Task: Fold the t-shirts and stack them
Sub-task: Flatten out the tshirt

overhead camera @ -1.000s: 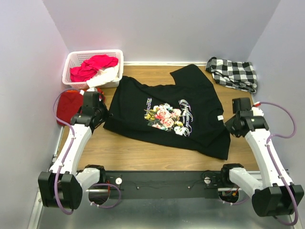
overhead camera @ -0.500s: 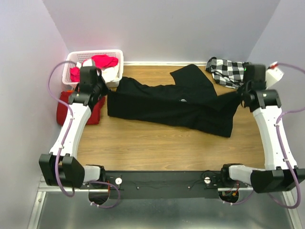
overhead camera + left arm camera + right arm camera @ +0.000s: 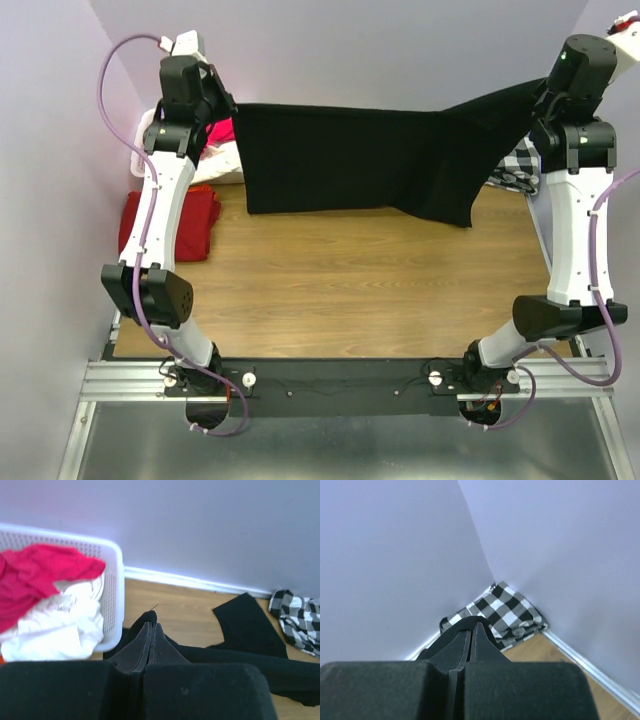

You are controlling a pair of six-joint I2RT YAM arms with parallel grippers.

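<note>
A large black t-shirt [image 3: 350, 160] hangs in the air, stretched between my two raised arms over the back of the table. My left gripper [image 3: 228, 108] is shut on its left top corner, and the right gripper [image 3: 545, 92] is shut on the right top corner. The left wrist view has the left gripper [image 3: 150, 625] pinching black cloth, with more of the black t-shirt [image 3: 245, 630] trailing below. In the right wrist view, black cloth wraps the tips of the right gripper [image 3: 474, 625]. A folded dark-red t-shirt [image 3: 172, 222] lies at the table's left edge.
A white basket [image 3: 114, 595] with pink cloth [image 3: 45, 575] and white cloth [image 3: 55, 625] stands at the back left, behind the left arm. A black-and-white checked cloth [image 3: 506, 611] lies in the back right corner, also [image 3: 520, 165]. Walls close in the table.
Both arms rose and swung toward the back wall, lifting the black t-shirt off the table. It went from lying spread out to hanging between them.
</note>
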